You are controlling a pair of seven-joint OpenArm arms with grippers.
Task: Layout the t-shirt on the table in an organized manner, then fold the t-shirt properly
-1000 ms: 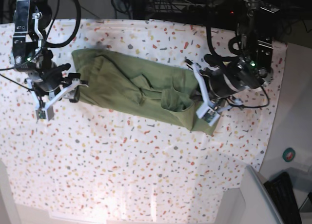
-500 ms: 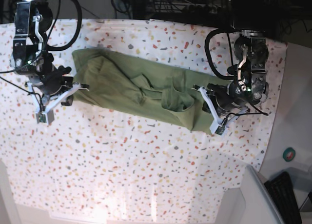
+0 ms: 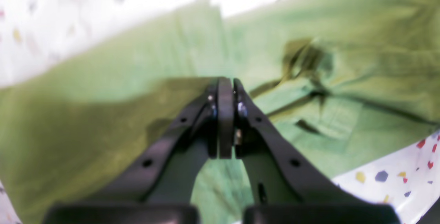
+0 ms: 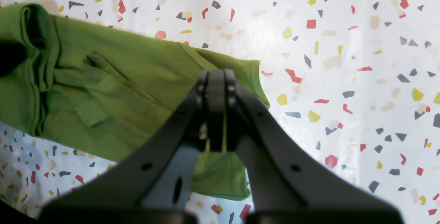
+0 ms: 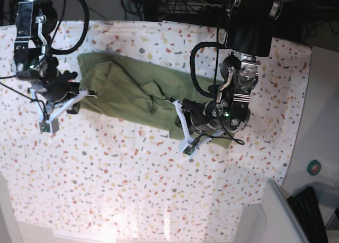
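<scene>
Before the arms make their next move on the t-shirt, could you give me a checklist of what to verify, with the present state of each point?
1. Left gripper shut: ok.
2. Right gripper shut: ok.
3. Cloth really pinched in either gripper: cannot tell; both sit over the t-shirt.
4. T-shirt laid out flat: not ok, it is creased and bunched.
5. T-shirt wholly on the table: ok.
</scene>
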